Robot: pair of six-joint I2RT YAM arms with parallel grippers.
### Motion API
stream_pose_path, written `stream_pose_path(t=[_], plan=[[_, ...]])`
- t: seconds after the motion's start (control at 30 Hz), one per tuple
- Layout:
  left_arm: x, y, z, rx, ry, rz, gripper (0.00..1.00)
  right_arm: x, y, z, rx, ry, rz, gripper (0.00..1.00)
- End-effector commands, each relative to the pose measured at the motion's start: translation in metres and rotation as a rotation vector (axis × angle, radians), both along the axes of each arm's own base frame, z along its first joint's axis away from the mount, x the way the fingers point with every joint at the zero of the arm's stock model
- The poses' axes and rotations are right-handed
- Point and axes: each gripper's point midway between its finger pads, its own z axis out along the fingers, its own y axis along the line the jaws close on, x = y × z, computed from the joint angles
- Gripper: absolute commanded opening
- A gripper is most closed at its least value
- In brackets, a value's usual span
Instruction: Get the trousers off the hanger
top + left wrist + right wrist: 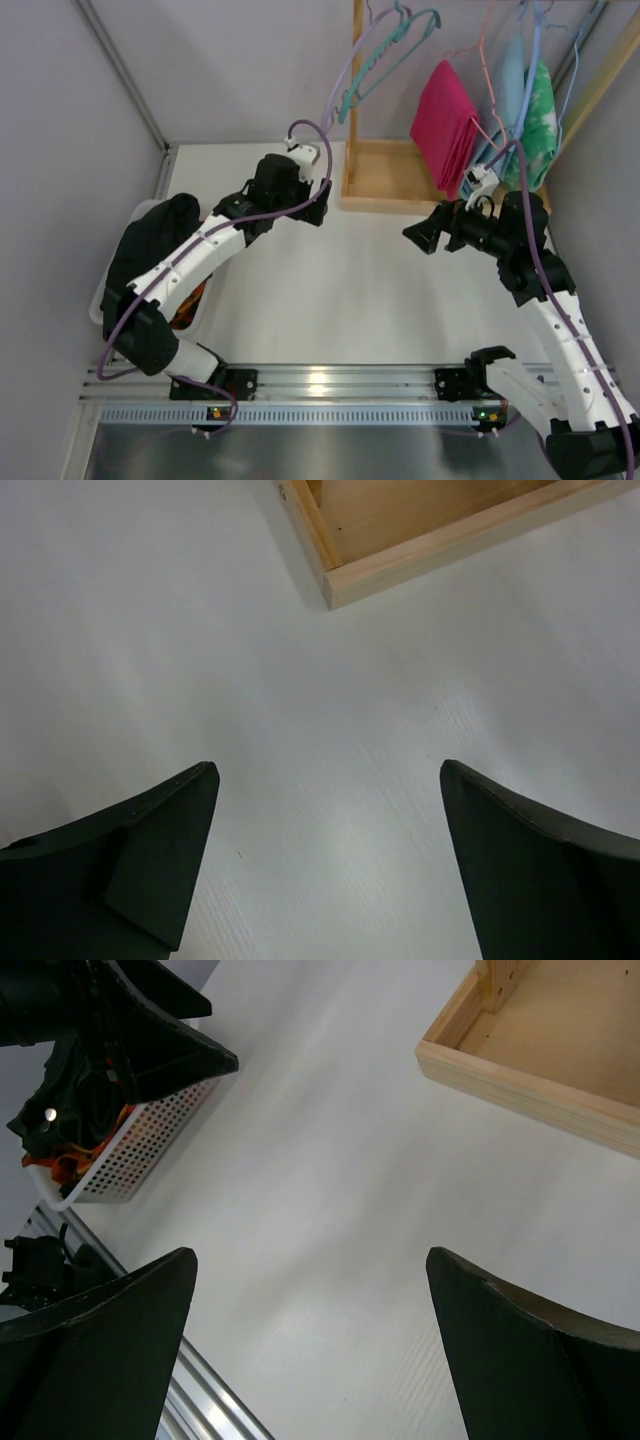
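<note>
white basket [140, 1148] of dark clothes [145, 240]

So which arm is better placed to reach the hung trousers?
Probably the right. The right gripper, open, is close to the pink trousers; the left gripper is farther off, by empty hangers.

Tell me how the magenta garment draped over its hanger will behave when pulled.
Likely floppy: the magenta garment hangs in limp folds. Probably light, since a thin hanger carries it. Hanging freely, both may swing when tugged.
</note>
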Motion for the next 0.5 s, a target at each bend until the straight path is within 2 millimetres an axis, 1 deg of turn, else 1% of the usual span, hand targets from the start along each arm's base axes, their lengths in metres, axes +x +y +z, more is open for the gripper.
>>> stream_pose_path(t=[0.0, 0.03, 0.07, 0.1, 0.13, 0.17, 0.2, 0.23, 0.27, 0.3, 0.33, 0.37, 0.4, 0.43, 0.47], plan=[[-0.001, -0.001, 0.039, -0.056, -0.060, 0.003, 0.98, -0.006, -0.001, 0.032, -0.004, -0.104, 0.031, 0.99], [-0.003, 0.000, 0.045, -0.059, -0.074, -0.012, 0.99, -0.009, 0.001, 0.043, 0.001, -0.126, 0.048, 0.99], [-0.004, 0.001, 0.048, -0.062, -0.077, -0.023, 0.99, -0.011, 0.003, 0.049, 0.008, -0.135, 0.059, 0.99], [-0.008, -0.002, 0.053, -0.089, -0.071, -0.052, 0.99, -0.013, 0.004, 0.063, 0.019, -0.160, 0.068, 0.99], [-0.007, 0.006, 0.061, -0.117, -0.078, -0.039, 0.99, -0.016, 0.006, 0.071, 0.036, -0.166, 0.081, 0.99], [-0.008, 0.008, 0.067, -0.153, -0.074, -0.032, 0.99, -0.016, 0.007, 0.080, 0.046, -0.176, 0.082, 0.99], [-0.010, 0.009, 0.073, -0.189, -0.068, -0.045, 0.99, -0.015, 0.007, 0.096, 0.057, -0.200, 0.082, 0.99], [-0.006, 0.020, 0.079, -0.214, -0.068, -0.021, 0.99, -0.015, 0.009, 0.105, 0.064, -0.206, 0.086, 0.99], [-0.007, 0.024, 0.084, -0.243, -0.064, -0.013, 0.98, -0.014, 0.009, 0.114, 0.076, -0.215, 0.085, 1.00], [-0.008, 0.031, 0.094, -0.266, -0.083, -0.007, 0.98, -0.011, 0.010, 0.133, 0.085, -0.244, 0.085, 1.00], [-0.006, 0.042, 0.098, -0.272, -0.093, 0.020, 0.99, -0.009, 0.011, 0.144, 0.090, -0.259, 0.086, 0.99], [-0.006, 0.046, 0.102, -0.269, -0.108, 0.022, 0.99, -0.006, 0.011, 0.153, 0.100, -0.266, 0.082, 0.99], [-0.010, 0.052, 0.111, -0.272, -0.137, 0.032, 0.99, -0.003, 0.012, 0.163, 0.108, -0.275, 0.081, 0.99], [-0.009, 0.060, 0.114, -0.264, -0.154, 0.063, 0.99, 0.005, 0.013, 0.181, 0.117, -0.290, 0.077, 0.99], [-0.009, 0.063, 0.117, -0.271, -0.171, 0.078, 0.99, 0.009, 0.013, 0.187, 0.133, -0.274, 0.069, 0.99]])
